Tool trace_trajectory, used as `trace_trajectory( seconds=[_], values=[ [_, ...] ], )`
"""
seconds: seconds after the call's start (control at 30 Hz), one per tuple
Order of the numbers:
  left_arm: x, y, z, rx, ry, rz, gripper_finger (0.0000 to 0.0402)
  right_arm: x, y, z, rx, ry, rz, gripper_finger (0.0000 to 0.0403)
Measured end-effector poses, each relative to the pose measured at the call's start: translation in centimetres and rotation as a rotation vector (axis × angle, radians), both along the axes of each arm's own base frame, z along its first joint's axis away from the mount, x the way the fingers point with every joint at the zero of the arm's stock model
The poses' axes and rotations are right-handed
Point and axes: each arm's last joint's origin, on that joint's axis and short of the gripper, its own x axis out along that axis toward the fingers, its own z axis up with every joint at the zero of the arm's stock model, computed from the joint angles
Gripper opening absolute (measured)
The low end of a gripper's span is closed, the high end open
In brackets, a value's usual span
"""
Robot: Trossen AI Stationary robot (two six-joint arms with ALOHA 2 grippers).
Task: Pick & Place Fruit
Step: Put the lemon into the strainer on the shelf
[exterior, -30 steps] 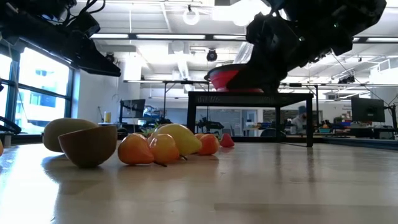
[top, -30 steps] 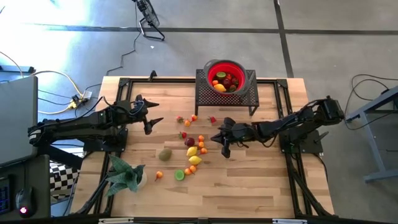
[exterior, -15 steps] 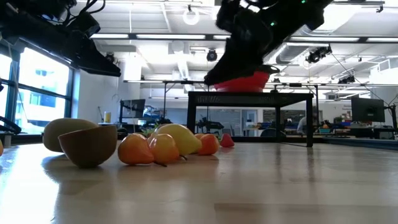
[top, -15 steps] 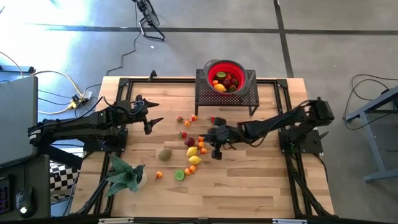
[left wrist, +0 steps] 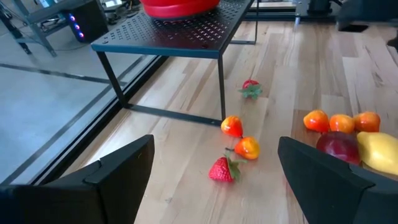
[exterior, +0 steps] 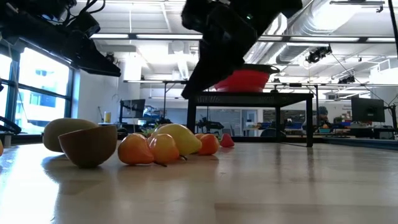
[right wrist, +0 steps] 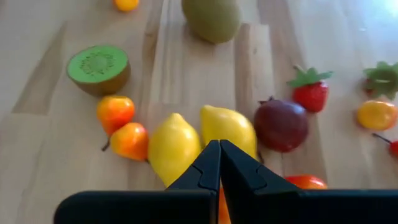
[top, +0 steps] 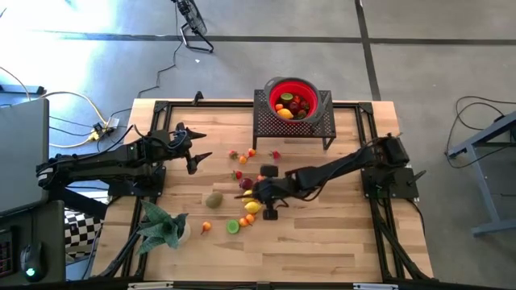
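Right wrist view has the right end effector (right wrist: pixel 219 163) with fingers pressed together, gripping nothing, poised right over two yellow lemons (right wrist: pixel 199 140) with a dark-red plum (right wrist: pixel 280 124) just beside them. High view puts that fruit cluster (top: pixel 250 197) mid-worktop (top: pixel 322 242), well clear of every edge. Left end effector (top: pixel 196 157) waits wide open near the left edge, holding nothing.

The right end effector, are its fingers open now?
No, in the right wrist view the right end effector has its fingers pressed together above the two lemons, holding nothing.
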Motion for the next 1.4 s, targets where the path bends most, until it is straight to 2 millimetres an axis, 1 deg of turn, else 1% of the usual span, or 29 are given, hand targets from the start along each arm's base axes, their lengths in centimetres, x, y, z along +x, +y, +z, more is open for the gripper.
trace_trajectory(
  seconds=[0.13,0.23,0.4,0.53,0.63,0.77,0.87,0.93,1.0,1.13,1.23,1.4],
  values=[
    [0.0,0.0,0.0,0.0,0.0,0.0,0.0337,1.2,1.0,0.0,0.014,0.019,0.003,0.0003],
    [0.0,0.0,0.0,0.0,0.0,0.0,0.0337,1.6,2.0,0.3,0.014,0.007,0.019,0.0003],
    [0.0,0.0,0.0,0.0,0.0,0.0,0.0337,2.0,3.3,1.2,0.011,-0.072,0.023,0.0004],
    [0.0,0.0,0.0,0.0,0.0,0.0,0.0337,2.1,3.5,1.4,-0.006,-0.104,0.005,0.0021],
    [0.0,0.0,0.0,0.0,0.0,0.0,0.0337,2.0,3.5,1.3,0.012,-0.09,-0.014,0.0055],
    [0.0,0.0,0.0,0.0,-0.001,0.0,0.0337,1.9,3.5,1.2,0.024,-0.077,-0.028,0.0127],
    [0.0,0.0,0.0,0.0,0.0,0.0,0.0337,1.8,3.6,1.1,0.066,-0.052,0.019,0.0178],
    [0.0,0.0,0.0,0.0,0.0,0.0,0.0337,1.9,3.8,0.8,0.083,-0.041,0.031,0.0203],
    [0.0,0.0,0.0,0.0,0.0,0.0,0.0337,2.0,3.8,0.1,0.081,-0.021,0.034,0.0219],
    [0.0,0.0,0.0,0.0,0.0,0.0,0.0337,2.3,3.9,-2.1,0.069,0.033,0.036,0.0227],
    [0.0,0.0,0.0,0.0,0.0,0.0,0.0337,2.5,3.9,-3.0,0.062,0.05,0.033,0.0222],
    [0.0,0.0,0.0,0.001,-0.001,0.0,0.0337,2.6,4.0,-3.2,0.062,0.049,0.032,0.0207]
  ],
)
